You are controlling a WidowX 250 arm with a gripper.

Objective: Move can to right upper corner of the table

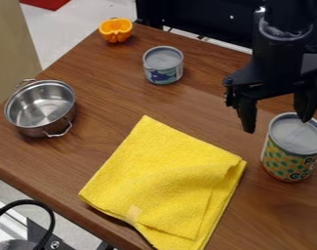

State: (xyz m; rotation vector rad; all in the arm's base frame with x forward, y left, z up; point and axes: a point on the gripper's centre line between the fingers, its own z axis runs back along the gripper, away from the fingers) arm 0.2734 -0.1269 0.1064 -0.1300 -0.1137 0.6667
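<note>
Hanging up and right of the yellow cloth (167, 183), the empty gripper (277, 123) has its fingers spread wide. The large can (287, 158), likely the one meant, stands upright just right of the cloth, slightly rightward and nearer the camera than the finger gap; centring over it probably comes first.

No complete word or number can be read on the 2 labelled cans. At the right edge of the frame, the large can (297, 136) has a yellow wrapper (279, 159) with green spots and a few big dark letters at its lower right, where the words run out of sight round the curve. Above the frame's centre, the small can (163, 58) has a blue-green label (164, 75) with a dark fish-like shape and no legible lettering.
</note>
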